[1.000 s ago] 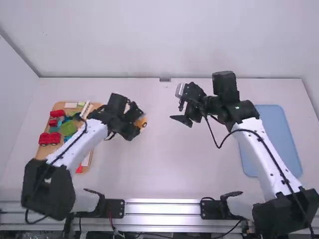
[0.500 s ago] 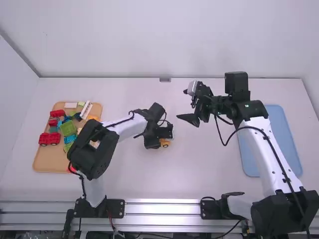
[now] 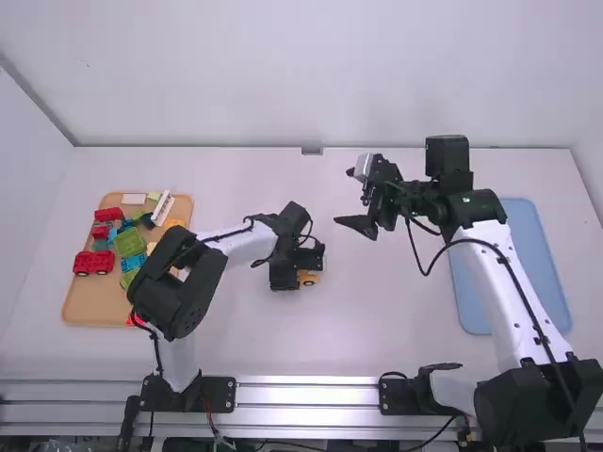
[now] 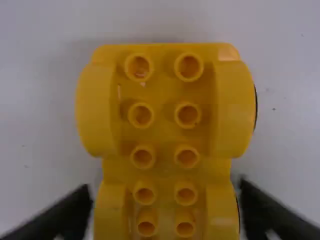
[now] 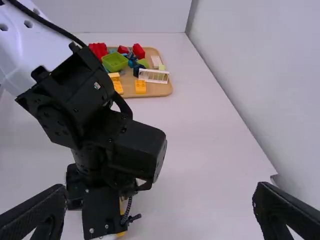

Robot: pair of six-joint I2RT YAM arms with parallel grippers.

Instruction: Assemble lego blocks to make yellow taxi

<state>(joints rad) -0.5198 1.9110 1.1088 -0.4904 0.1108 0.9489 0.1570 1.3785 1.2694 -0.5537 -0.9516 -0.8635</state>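
chassis [image 4: 164, 100] juts lengthwise from left gripper [image 3: 299, 269]

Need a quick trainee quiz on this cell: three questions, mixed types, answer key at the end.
1. Which gripper has the yellow car base between its fingers?
2. True or false: the fingers of the right gripper stand wide apart.
3. Where does the white railing-like block lie?
A) on the blue tray
B) on the tan tray
C) on the yellow car base

Key: 1. left gripper; 2. true; 3. B
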